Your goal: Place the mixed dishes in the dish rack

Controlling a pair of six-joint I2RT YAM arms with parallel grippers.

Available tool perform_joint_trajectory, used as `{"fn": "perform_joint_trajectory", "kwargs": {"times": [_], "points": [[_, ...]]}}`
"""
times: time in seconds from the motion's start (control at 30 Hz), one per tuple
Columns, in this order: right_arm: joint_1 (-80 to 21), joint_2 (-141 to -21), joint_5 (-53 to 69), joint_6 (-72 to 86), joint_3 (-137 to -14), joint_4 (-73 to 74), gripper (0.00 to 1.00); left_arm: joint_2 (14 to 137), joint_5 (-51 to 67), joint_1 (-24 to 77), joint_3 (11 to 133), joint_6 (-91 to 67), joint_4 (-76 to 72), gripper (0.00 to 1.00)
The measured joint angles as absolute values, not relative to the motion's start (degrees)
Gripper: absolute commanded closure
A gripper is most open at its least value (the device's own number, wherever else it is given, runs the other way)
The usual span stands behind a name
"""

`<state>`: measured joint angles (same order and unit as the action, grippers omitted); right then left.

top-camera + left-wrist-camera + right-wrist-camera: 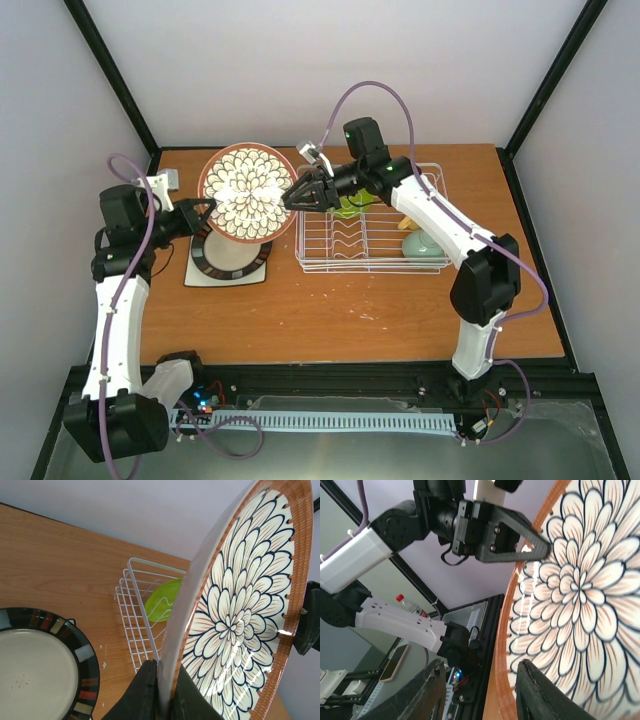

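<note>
The brown floral-patterned plate (247, 192) is held roughly flat in the air, left of the dish rack (370, 268). My left gripper (205, 212) is shut on its left rim, seen close in the left wrist view (162, 695). My right gripper (290, 195) is open, and its jaws straddle the plate's right rim (480, 692) without closing on it. The cream plate with the dark segmented rim (230, 260) lies on the white square plate (197, 278) below. The lime-green plate (350, 207), the yellow mug (410, 222) and the mint-green bowl (425, 252) are in the rack.
The rack's upright wavy dividers (345, 240) stand in its left half. The rack's near corner (137, 615) shows behind the held plate in the left wrist view. Bare wooden table (350, 310) lies in front of the rack and the stacked plates.
</note>
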<state>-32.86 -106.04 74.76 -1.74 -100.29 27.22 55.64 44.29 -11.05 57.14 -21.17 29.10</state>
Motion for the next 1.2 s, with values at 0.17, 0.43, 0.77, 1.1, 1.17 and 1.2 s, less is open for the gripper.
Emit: {"fn": "perform_joint_trajectory", "kwargs": {"times": [0.17,0.43,0.77,1.1,1.17,1.2], "points": [[-34.1,-109.0,75.2,0.4,-105.3,25.7,0.61,55.6,44.2,-11.0,57.1,-22.0,28.5,0.99],[-35.0,-110.3,73.5,-3.1,-108.6,30.6,0.57,56.1,43.0,-10.9,57.9,-20.4,30.5,0.99],[-33.5,-100.2,66.3,-6.8,-100.2,34.9,0.54,57.0,42.2,-10.9,63.7,-19.4,31.8,0.99],[-32.7,-98.9,62.9,-3.5,-98.4,29.1,0.53,56.9,42.3,-10.9,64.9,-19.2,33.1,0.99],[-32.6,-98.9,62.3,-2.5,-98.4,27.5,0.53,56.9,42.3,-10.9,64.9,-19.2,33.5,0.99],[-32.6,-99.0,62.2,-2.2,-98.4,27.1,0.53,56.9,42.2,-10.9,65.0,-19.1,33.7,0.99]]}}
